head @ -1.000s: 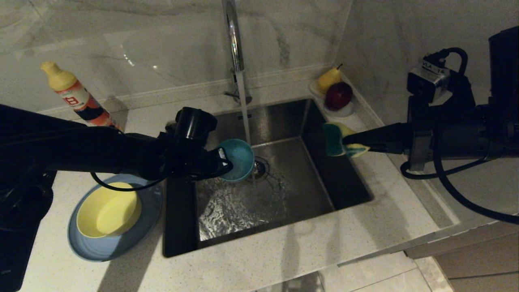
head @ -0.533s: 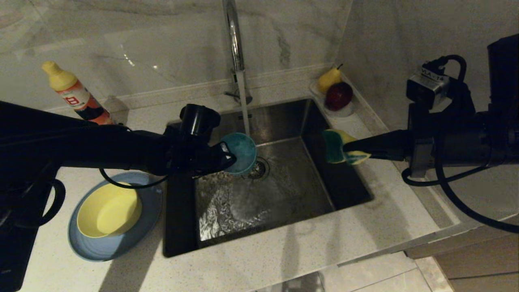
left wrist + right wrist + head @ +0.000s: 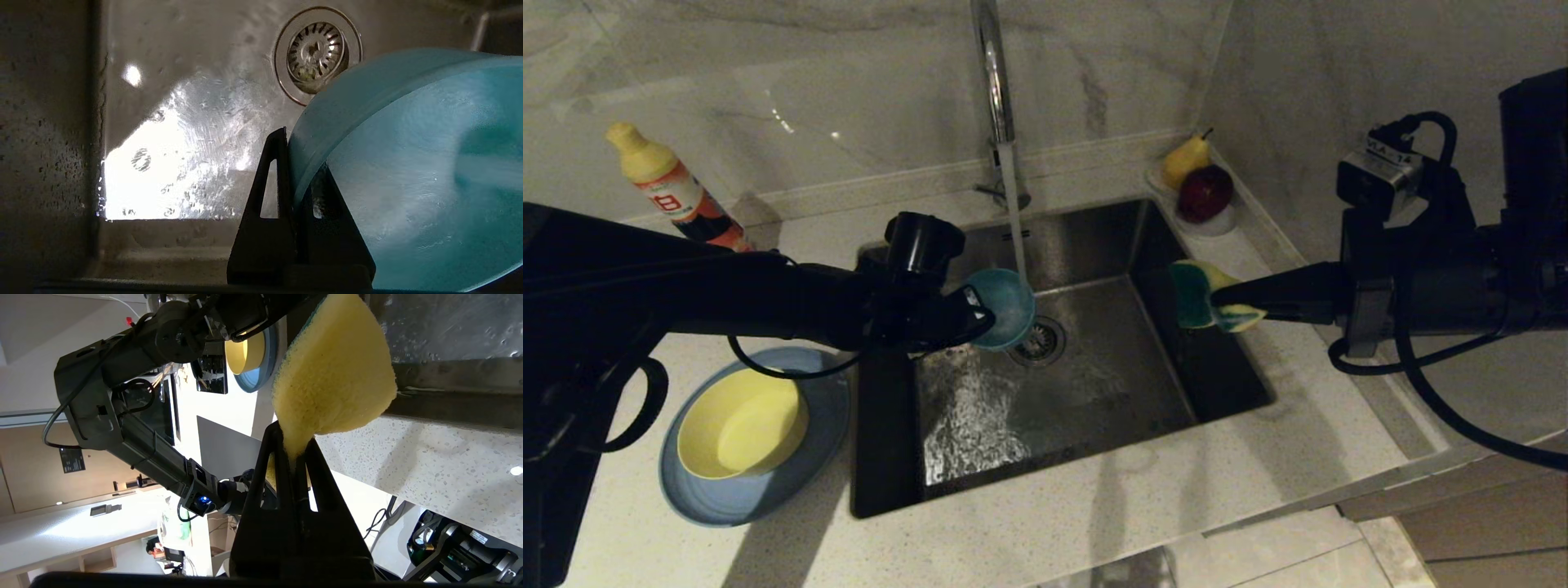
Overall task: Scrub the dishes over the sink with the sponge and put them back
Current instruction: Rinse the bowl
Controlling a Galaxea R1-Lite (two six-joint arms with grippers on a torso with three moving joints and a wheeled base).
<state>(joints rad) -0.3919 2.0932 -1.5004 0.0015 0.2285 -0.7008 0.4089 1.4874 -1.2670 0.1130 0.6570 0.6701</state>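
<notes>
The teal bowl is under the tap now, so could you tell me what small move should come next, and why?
Probably bring the right gripper, shut on the sponge, across to the teal bowl. The left gripper grips its rim over the sink at the running water, while the sponge hangs apart by the sink's right edge.

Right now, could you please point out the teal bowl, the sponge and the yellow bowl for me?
teal bowl [image 3: 1006, 306], head view, on its inner face under the tap stream.
sponge [image 3: 1194, 292], head view, on its green scouring side.
yellow bowl [image 3: 747, 423], head view, on its inside bottom.
</notes>
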